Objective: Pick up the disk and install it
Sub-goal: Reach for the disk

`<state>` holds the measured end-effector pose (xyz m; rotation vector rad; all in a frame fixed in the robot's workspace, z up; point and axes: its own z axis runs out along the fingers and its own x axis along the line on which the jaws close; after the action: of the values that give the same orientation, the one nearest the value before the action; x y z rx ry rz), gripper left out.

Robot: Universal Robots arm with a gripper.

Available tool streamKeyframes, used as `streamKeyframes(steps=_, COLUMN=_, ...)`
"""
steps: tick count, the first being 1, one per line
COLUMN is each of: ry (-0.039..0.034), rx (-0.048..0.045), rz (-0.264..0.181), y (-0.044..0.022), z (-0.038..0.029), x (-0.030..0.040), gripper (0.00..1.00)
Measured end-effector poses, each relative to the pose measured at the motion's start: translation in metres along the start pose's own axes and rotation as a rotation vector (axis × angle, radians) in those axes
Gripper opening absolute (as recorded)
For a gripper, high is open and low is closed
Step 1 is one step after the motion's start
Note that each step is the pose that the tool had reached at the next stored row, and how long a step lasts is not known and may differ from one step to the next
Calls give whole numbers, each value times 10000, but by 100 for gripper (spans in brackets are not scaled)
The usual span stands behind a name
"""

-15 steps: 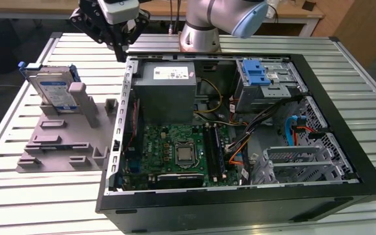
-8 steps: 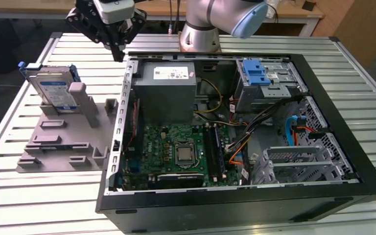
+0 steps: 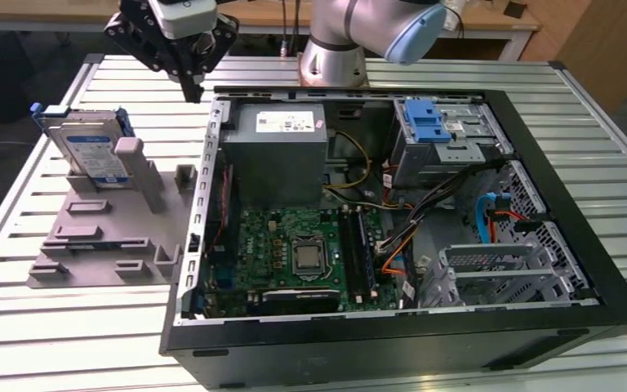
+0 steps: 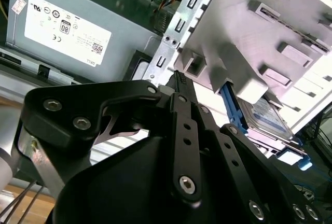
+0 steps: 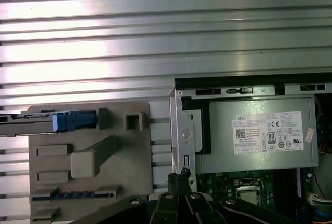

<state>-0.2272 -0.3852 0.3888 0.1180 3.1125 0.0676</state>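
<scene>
Nothing is installed so far: the disk [image 3: 85,149] stands on edge in its grey stand [image 3: 95,233] on the counter [image 3: 30,347]. The claw [image 3: 195,90], pinched narrow and empty, hangs beside the computer case [image 3: 401,349], apart from the disk.

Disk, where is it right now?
On the exterior view's left, the disk stands on edge in the grey holder, beside the open computer case.
</scene>
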Motion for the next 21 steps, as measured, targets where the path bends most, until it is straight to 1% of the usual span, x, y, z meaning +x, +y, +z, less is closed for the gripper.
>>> streamKeyframes(steps=21, ry=0, rx=0, rz=0, y=31, z=6, x=145, gripper=11)
